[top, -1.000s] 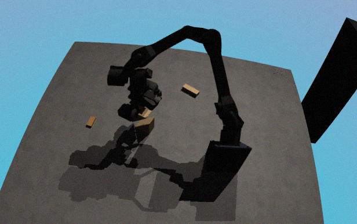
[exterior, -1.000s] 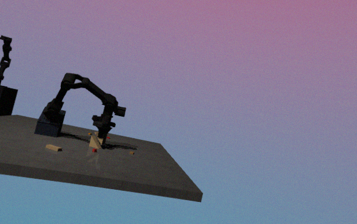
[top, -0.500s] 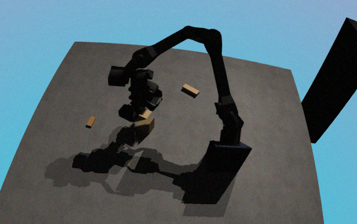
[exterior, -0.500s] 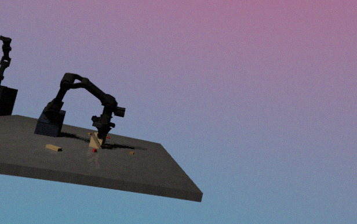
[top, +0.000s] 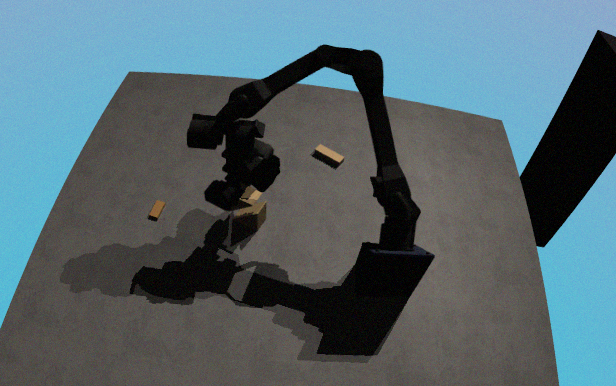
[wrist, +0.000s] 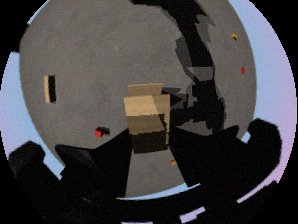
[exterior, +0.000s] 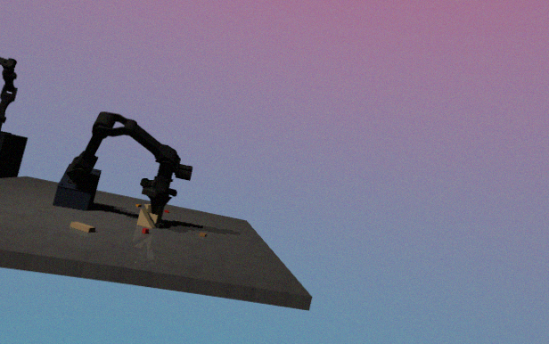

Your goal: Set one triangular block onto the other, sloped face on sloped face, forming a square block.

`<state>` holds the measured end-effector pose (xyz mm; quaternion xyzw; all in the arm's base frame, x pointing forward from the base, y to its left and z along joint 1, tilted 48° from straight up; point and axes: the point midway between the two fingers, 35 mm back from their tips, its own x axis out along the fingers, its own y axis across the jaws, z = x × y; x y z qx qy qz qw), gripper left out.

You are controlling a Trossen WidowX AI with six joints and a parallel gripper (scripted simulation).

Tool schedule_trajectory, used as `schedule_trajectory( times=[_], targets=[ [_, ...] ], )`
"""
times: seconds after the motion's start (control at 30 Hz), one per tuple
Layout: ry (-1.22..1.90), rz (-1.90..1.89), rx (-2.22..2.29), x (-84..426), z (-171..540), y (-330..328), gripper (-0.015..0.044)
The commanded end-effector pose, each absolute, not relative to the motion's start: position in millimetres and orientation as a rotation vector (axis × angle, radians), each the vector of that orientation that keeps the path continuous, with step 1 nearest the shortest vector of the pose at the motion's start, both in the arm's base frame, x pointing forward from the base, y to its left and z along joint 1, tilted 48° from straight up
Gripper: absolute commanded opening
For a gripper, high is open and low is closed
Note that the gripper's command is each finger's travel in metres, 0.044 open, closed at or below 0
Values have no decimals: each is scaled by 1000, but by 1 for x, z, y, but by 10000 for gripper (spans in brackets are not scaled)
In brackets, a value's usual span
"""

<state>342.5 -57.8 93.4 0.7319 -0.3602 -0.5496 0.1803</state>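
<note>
Around me I see open colour rather than walls: in the top view it is pale blue, and in the exterior view it runs from dusty pink above to blue below (rather like dusk, I find). The table is a thick slab, mottled grey-brown on top, its side face darker in the exterior view. Light reaches me dimly, and dark shadows with paler ones beside them lie across the top. A black, blocky pillar stands past the table's right edge in the top view.
</note>
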Motion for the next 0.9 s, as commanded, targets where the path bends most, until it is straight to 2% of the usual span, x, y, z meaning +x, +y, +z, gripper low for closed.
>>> schedule_trajectory(
  times=[0.0,0.87],
  targets=[
    [-1012,-1556,2065,341,91,-60,0],
    [-1013,-1557,2066,337,78,-70,0]
  ],
)
